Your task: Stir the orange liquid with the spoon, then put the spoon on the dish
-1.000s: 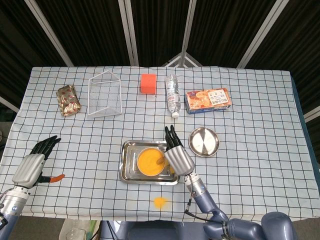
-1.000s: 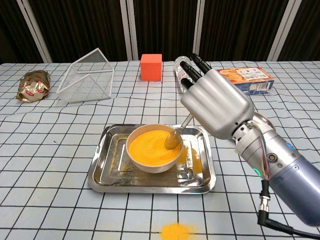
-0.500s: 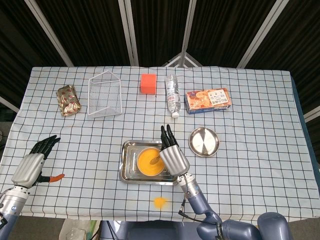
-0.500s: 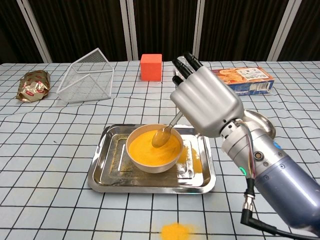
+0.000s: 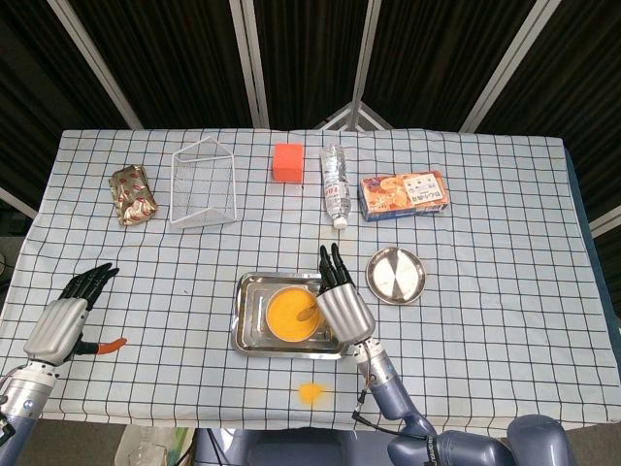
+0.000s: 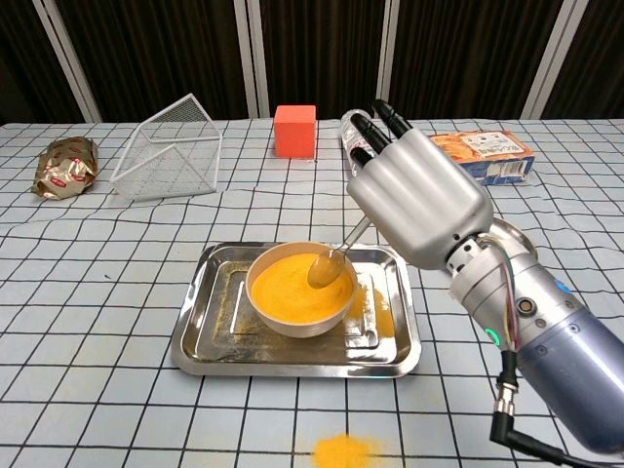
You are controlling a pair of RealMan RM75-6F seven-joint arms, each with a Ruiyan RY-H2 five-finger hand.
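Head view: stirring judged under way, second step not yet done. Spoon (image 5: 307, 313) held just over the orange liquid (image 5: 294, 312) inside the tray (image 5: 246, 335), handle running up under the right hand (image 5: 342, 306). Dish (image 5: 396, 275) bare, just right of that hand. Orange spill (image 5: 310, 392) on the cloth near the front edge. Left hand (image 5: 66, 316) resting well apart at the table's left, fingers extended, holding nothing.

Chest view: spoon bowl (image 6: 326, 268) coated orange, tilted just over the liquid's (image 6: 292, 286) surface near the bowl's right rim. Right hand (image 6: 417, 198) seen from the back, fingers extended side by side; grip on the handle hidden behind the palm, though judged held. Left hand out of this view.
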